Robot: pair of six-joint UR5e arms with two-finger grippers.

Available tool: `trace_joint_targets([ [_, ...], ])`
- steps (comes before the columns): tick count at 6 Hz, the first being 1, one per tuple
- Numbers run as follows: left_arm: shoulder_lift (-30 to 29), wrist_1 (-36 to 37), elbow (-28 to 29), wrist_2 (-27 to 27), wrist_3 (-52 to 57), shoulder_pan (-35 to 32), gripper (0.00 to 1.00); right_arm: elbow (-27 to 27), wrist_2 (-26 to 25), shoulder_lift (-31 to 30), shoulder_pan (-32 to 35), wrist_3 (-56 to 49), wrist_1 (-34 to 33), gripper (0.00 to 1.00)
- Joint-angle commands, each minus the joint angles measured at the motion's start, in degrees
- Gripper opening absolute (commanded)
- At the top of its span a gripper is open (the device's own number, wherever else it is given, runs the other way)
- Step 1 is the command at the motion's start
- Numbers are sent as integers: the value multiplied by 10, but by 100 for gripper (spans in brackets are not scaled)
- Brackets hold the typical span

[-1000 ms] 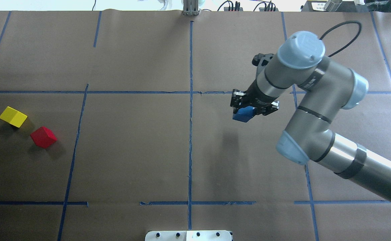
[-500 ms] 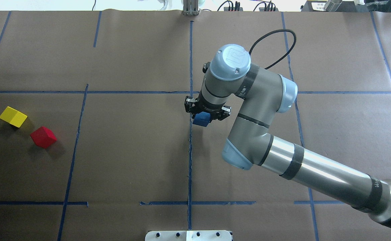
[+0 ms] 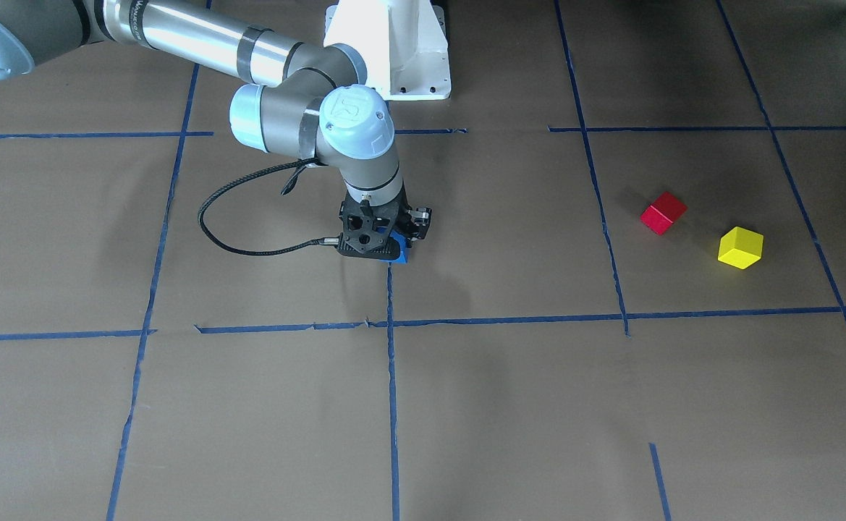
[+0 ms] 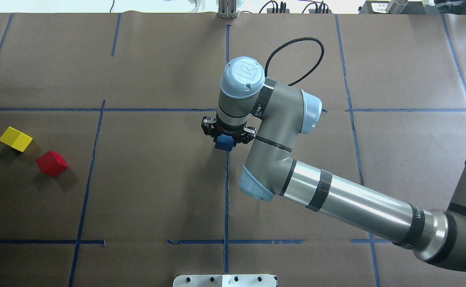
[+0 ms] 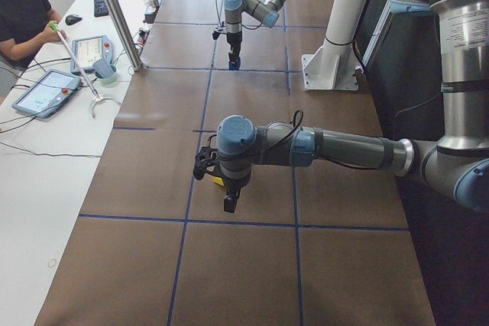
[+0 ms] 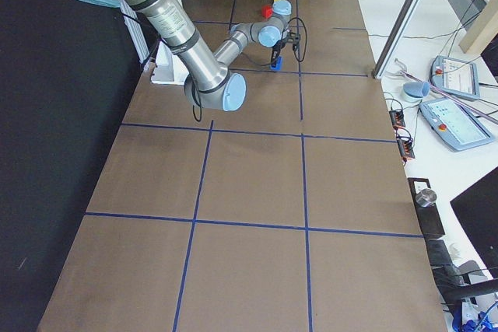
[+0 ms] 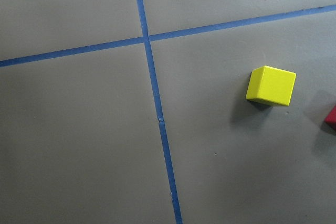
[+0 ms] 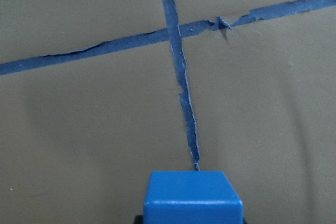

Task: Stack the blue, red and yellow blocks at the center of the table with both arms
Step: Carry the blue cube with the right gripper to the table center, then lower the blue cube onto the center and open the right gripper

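1. The yellow block (image 4: 15,138) is lying on the table (image 4: 157,187), well to the left of the centre tape line (image 4: 226,199). It is the farthest of the three cubes from that line.
2. The red block (image 4: 52,163) is sitting just beside the yellow block without touching it. It is a little nearer to the centre tape line.
3. The left gripper (image 5: 228,202) is showing only in the exterior left view, where it is pointing down from the left arm (image 5: 328,146). Whether its fingers are spread or closed cannot be told. Its wrist camera is looking down on the yellow block, with a sliver of the red block at the right edge.
4. The blue block (image 4: 223,143) is sitting over the centre tape line, mostly to its left and about midway along it. Whether it is touching the table cannot be told.
5. The right gripper (image 4: 225,140) is pointing straight down, and its fingers are clamping the blue block from both sides.
6. The right arm (image 4: 336,199) is reaching in from the right of the centre tape line. A black cable (image 4: 296,52) is looping out beyond its wrist.
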Motion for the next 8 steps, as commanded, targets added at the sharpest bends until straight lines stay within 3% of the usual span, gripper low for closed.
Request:
trace_joint_targets([
  [1, 0, 0, -2, 0, 0, 0, 100, -2, -5, -2, -5, -19, -3, 40],
  [3, 0, -1, -4, 0, 2, 0, 100, -8, -8, -7, -6, -38, -8, 100],
  [6, -4, -1, -7, -2, -10, 28, 100, 33, -10, -1, 8, -83, -37, 100],
  [7, -10, -20, -20, -25, -97, 61, 100, 90, 0, -17, 32, -84, -55, 100],
  [8, -14, -97, -29, -27, -239, 142, 100, 176, 2, -59, 60, -84, -70, 100],
])
